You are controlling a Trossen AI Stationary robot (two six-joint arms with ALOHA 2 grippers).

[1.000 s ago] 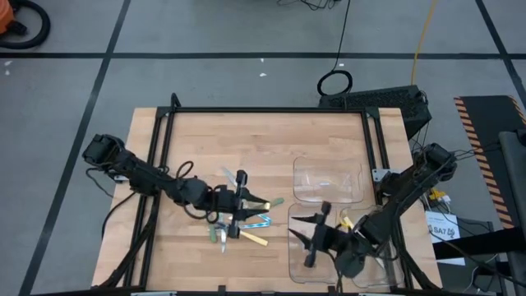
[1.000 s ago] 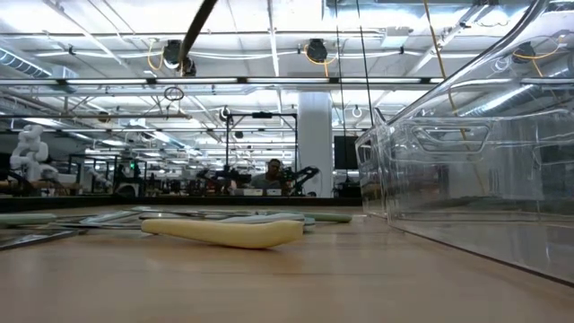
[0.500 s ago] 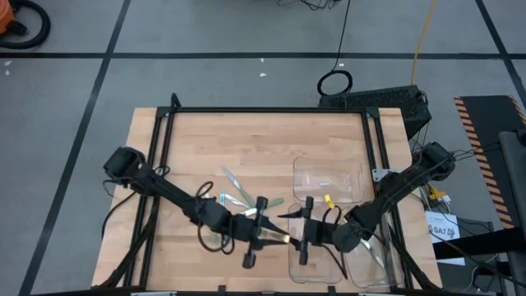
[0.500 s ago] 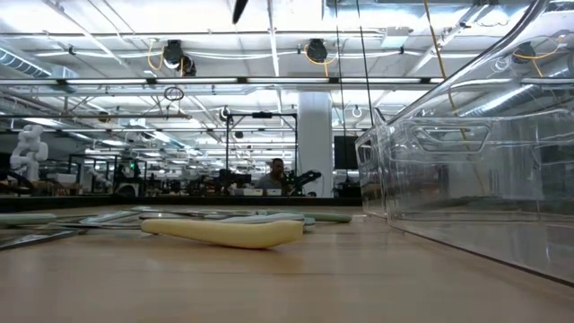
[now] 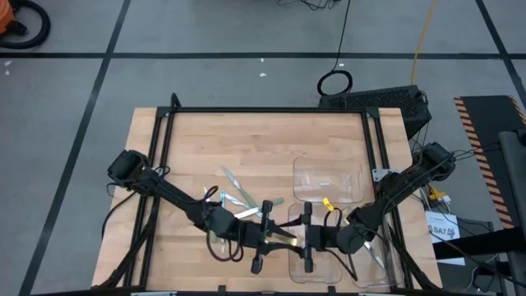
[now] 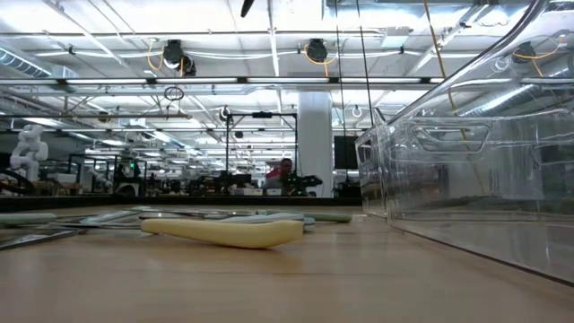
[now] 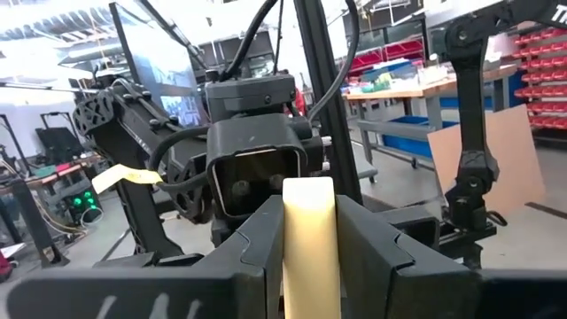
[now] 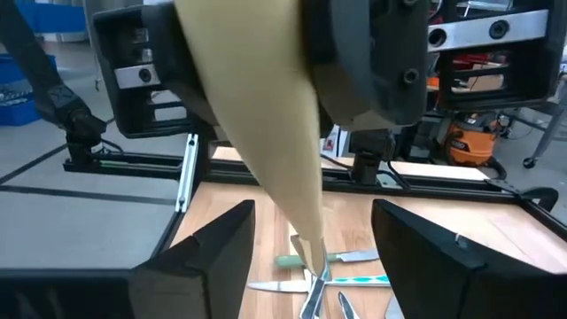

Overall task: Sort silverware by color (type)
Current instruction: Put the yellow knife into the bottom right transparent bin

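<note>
- Both arms have closed in on each other since the earlier frame and now meet at the table's near edge.
- Loose silverware [image 5: 238,200] lies mid-table, close beside the trays.
- Left gripper [image 5: 265,242] is clamped on a yellow-handled utensil [image 7: 308,232], handle pointing at the right arm.
- Right gripper [image 5: 307,241] faces it just beside, fingers [image 8: 423,250] spread wide either side of the handle, grasping nothing.
- Handover looks like the step: right should close squarely on the handle before left lets go.
- Clear trays [image 5: 329,182] sit on the right.

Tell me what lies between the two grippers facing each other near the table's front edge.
A yellow-handled utensil, clamped in the left gripper, bridges the gap toward the open right gripper; the right wrist view shows its handle between the right fingers.
</note>
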